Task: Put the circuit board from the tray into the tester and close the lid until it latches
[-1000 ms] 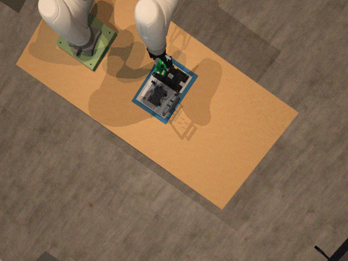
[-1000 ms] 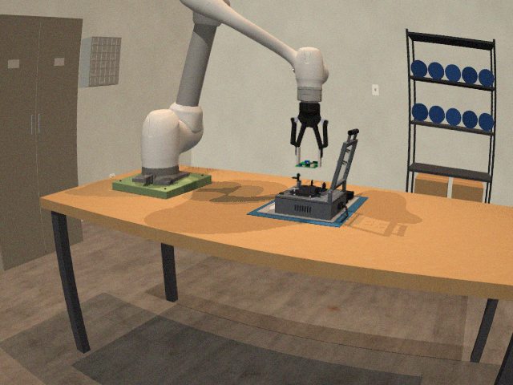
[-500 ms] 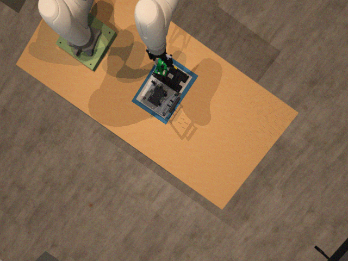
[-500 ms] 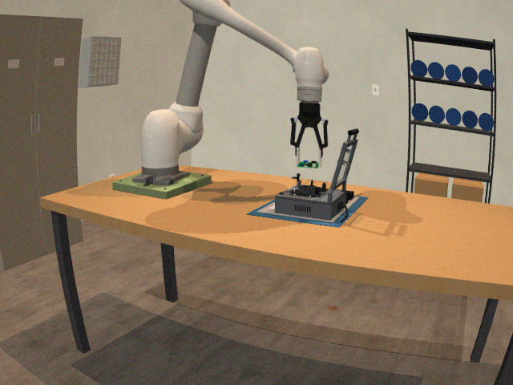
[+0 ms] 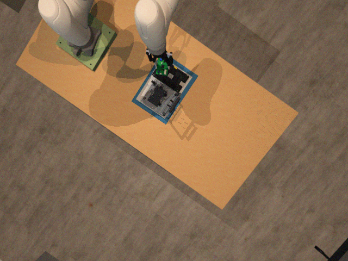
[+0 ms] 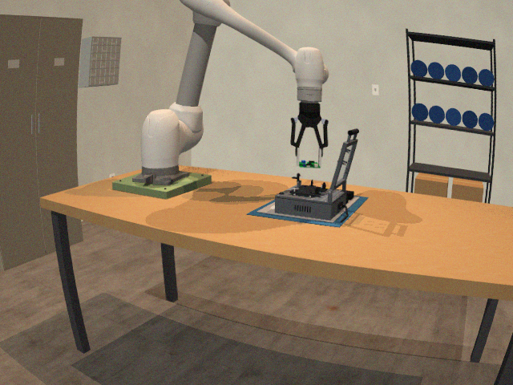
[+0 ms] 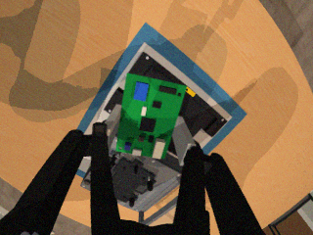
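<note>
My pincer holds the circuit board above the tray, beside the open tester.

I have the green circuit board [image 5: 162, 67] [image 6: 309, 164] [image 7: 151, 117] gripped by its two long edges between the fingertips of my pincer [image 5: 160, 66] [image 6: 309, 160] [image 7: 148, 119], face up, roughly level and raised clear of everything below. Under it lies the black tray [image 5: 179, 80] [image 7: 196, 110], and just beside that, on the same blue-bordered mat [image 5: 135, 100] [image 6: 264, 214] [image 7: 235, 114], sits the grey tester [image 5: 144, 103] [image 6: 304, 207] [image 7: 142, 202]. Its lid [image 6: 341, 164] stands up at the right, tilted slightly outward. The mat rests on the wooden surface [image 5: 213, 157] [image 6: 232, 244] [image 7: 34, 162], to the right of the green base plate [image 5: 94, 68] [image 6: 165, 193] that carries my arm.

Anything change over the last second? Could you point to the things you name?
Seen from the top view, the gripper [image 5: 161, 64] [image 6: 309, 159] [image 7: 148, 119] and the green board [image 5: 162, 69] [image 6: 309, 164] [image 7: 156, 114] it holds have turned counterclockwise, roughly in place. Nothing gripped or released. Board height looks the same; lid [image 5: 174, 105] [image 6: 343, 162] still open.
</note>
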